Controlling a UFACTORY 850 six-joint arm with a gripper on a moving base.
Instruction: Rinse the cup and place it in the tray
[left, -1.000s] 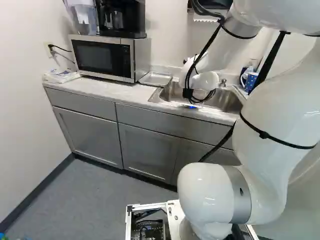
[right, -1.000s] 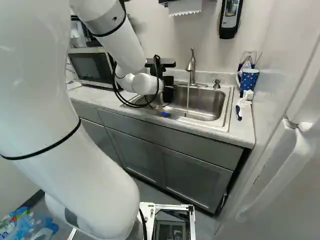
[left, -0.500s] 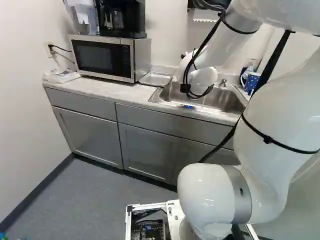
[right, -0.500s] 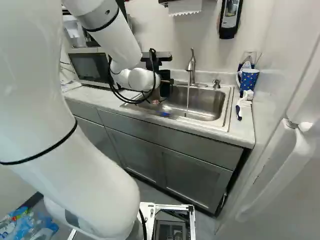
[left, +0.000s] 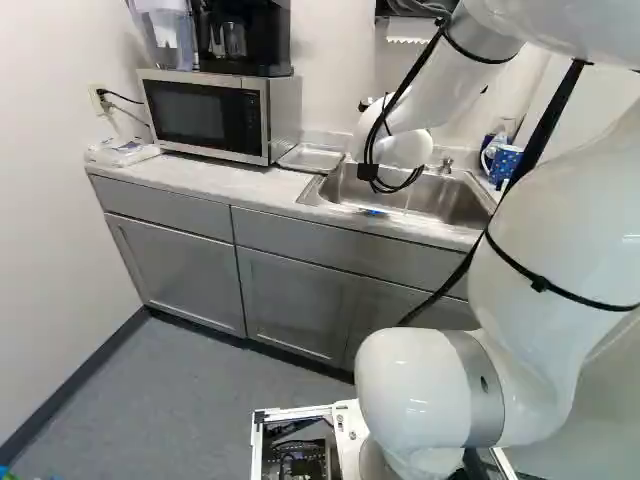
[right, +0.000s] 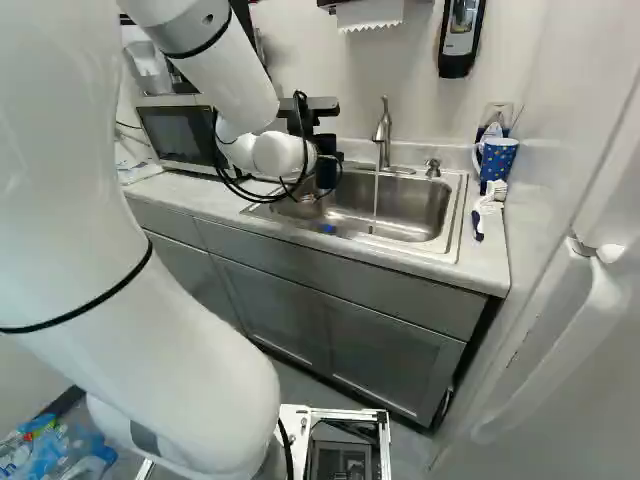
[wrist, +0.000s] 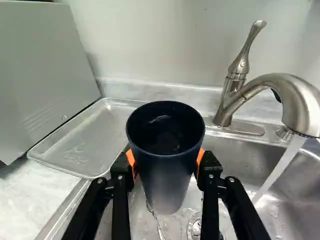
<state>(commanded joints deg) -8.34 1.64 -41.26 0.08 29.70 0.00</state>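
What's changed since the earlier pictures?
The arm has shifted away from the faucet, to the left in the right base view, toward the tray. The cup moved with it, now clamped between both pads of the gripper. I see nothing let go. The base, tray and faucet stayed put, and the water is still running.

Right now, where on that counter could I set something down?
Bare counter: in front of the microwave, between white packet and sink. Crowded: the corner with mug and brush, and above the sink, where the gripper holds the cup.
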